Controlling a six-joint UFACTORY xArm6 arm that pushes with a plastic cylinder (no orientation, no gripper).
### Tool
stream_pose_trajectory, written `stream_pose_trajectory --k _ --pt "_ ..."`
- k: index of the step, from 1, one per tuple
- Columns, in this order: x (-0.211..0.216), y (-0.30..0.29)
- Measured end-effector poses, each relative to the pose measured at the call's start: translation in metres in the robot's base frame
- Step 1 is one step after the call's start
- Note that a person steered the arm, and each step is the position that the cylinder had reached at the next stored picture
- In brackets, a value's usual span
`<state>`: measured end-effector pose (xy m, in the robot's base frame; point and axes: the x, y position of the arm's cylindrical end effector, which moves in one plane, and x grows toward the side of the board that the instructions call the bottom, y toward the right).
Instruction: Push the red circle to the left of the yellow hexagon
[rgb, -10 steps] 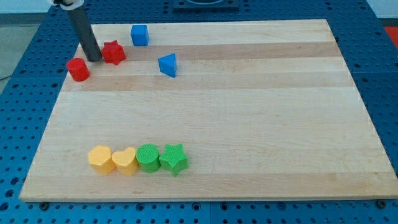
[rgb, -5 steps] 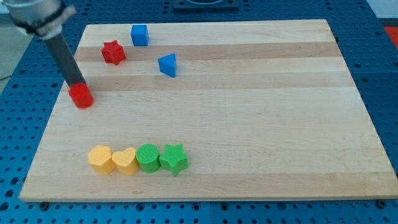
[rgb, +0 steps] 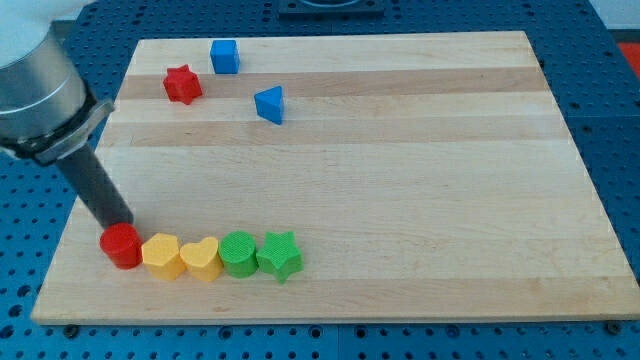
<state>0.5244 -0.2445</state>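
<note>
Landmark: yellow hexagon (rgb: 160, 255), near the view's bottom-left part of the wooden board (rgb: 400, 200).

Red circle (rgb: 121, 245) sits immediately to the view's left of the yellow hexagon, the two touching or nearly so; the seam between them is too tight to judge. To the view's right of the hexagon, in one row and packed close: yellow heart (rgb: 201, 259), green circle (rgb: 238, 253), green star (rgb: 280, 255).

My tip (rgb: 120, 226) is at the upper edge of the red circle, just up and to the view's left of the hexagon. The very end of the rod meets the block's top edge, so whether it touches the block cannot be settled. The rod slants up toward the view's left into a large grey arm body, which is cut off by the view's left and top edges and covers part of the board's left edge. No pincer on this rig; only the rod.

Well above the hexagon, near the board's top edge: red star (rgb: 182, 84), blue cube (rgb: 224, 56), and a blue block (rgb: 269, 104), shape unclear, perhaps a triangle.
</note>
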Motion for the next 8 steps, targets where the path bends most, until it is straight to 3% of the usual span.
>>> stream_pose_trajectory --k 3,6,8 --pt "-0.012 -0.045" --pt "0.029 -0.022" --pt "-0.019 -0.014"
